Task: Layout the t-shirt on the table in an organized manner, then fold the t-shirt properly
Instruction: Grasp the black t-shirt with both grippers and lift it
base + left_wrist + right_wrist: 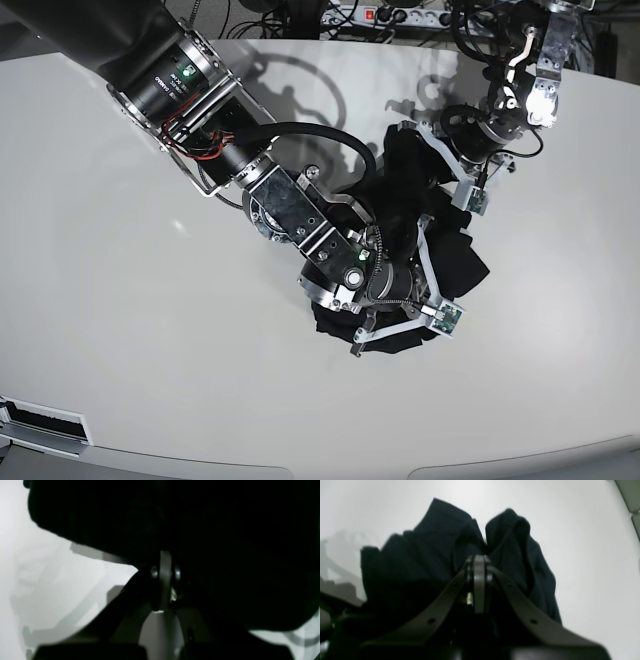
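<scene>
On the large, glossy white tabletop (120, 330), well in from every edge and somewhat toward the far right corner, lies the plain black soft-fabric t-shirt (455, 262), bunched into a crumpled heap rather than spread flat. 2 arms meet over it.

On the left of the base view, the right arm comes in from the far left corner, its silver and black links crossing the bare white surface down to the heap. The right gripper (479, 562) has its 2 grey fingers (479, 585) pressed together, pinching a fold of the black cloth; in the right wrist view the fabric rises in 2 rumpled peaks just beyond the tips, with white surface all around.

On the right of the base view, the left arm reaches down from the far edge to the far side of the heap. The left gripper (165, 562) also has its fingers (165, 580) drawn tight together, their tips buried in the dark cloth, which fills most of the left wrist view. Whether cloth actually sits between those tips I cannot tell, as that view is too dark.
</scene>
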Robot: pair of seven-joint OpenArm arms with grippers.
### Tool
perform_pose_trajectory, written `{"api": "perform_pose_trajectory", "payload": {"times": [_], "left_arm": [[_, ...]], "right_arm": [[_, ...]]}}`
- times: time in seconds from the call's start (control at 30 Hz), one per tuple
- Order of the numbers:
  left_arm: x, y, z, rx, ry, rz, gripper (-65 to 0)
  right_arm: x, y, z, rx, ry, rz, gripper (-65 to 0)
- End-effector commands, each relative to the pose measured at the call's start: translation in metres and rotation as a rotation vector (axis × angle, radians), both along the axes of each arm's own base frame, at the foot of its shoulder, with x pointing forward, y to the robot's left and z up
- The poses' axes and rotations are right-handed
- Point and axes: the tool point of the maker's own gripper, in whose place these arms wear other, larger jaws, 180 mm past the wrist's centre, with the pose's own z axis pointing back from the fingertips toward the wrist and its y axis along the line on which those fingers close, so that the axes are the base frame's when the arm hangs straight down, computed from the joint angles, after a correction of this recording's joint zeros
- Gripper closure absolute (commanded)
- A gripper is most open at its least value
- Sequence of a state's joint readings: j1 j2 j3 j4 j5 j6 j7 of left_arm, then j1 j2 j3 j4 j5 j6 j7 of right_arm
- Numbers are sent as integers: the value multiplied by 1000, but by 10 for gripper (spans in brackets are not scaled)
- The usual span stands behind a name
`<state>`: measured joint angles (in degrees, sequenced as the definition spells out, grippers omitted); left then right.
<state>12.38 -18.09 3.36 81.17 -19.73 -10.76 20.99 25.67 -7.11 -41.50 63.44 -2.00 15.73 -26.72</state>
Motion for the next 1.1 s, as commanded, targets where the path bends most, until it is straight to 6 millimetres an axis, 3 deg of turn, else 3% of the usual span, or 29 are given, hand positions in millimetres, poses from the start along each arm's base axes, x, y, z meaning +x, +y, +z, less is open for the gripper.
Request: {"api": "perform_pose_trajectory", "payload": {"times": [0.0, 0.17, 0.4, 0.43, 0.53, 0.6, 0.73, 0.83, 1.07], "left_arm": [[-5, 2, -4, 21, 31, -6, 0], [-5, 3, -4, 21, 30, -7, 0], [-5, 3, -4, 21, 28, -6, 0], [-5, 3, -4, 21, 28, -6, 0], [-4, 3, -4, 21, 28, -6, 0], [-4, 2, -4, 21, 28, -7, 0], [-5, 2, -4, 21, 30, -7, 0], [-5, 2, -4, 20, 28, -6, 0], [-5, 2, -4, 19, 28, -6, 0]], "right_arm": [[16, 8, 29, 41, -80, -12, 0], [20, 3, 42, 27, -101, -48, 0], [13, 6, 88, 55, -178, -15, 0], [11, 7, 88, 55, -173, 1, -31], [4, 10, 79, 63, -136, 22, -257], [2, 9, 66, 47, -110, 27, -348], [3, 2, 28, 8, -47, 14, -352], [12, -8, 10, -25, -68, -22, -352], [26, -20, 10, -65, -133, -88, -351]]}}
